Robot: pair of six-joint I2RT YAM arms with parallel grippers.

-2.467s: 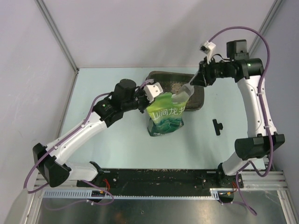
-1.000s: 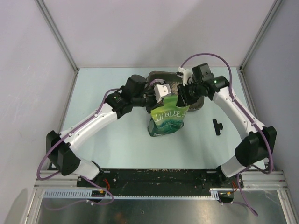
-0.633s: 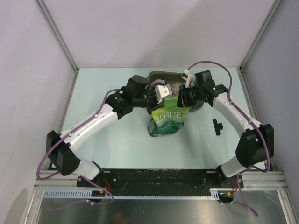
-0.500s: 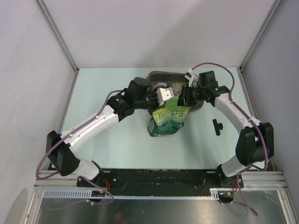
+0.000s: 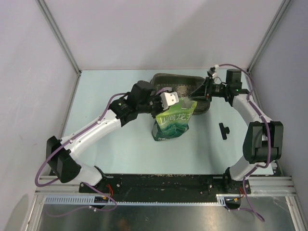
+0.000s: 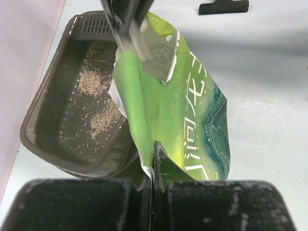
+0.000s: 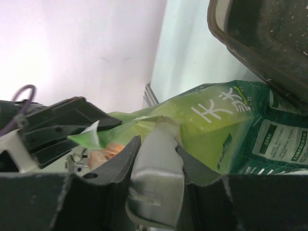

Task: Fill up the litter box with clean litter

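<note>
Few loose grains of litter [image 6: 98, 120] lie in the box [image 6: 53, 103] just behind the floppy pouch [image 6: 192, 120], probably best pinched at its lip, where the left end effector [image 6: 154, 178] grips it, while the right end effector [image 7: 157, 147] clamps the stiff scoop [image 7: 154, 192].

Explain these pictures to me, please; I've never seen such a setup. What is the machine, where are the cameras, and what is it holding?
Two robot arms are bolted at a table's near edge. One picture looks down from above; the other two come from a camera on each wrist. On the table are a dark litter box with a little tan litter scattered inside, an open green bag beside it, and a small black clip. The left gripper pinches the bag's top edge. The right gripper holds a scoop that reaches into the bag's mouth.
</note>
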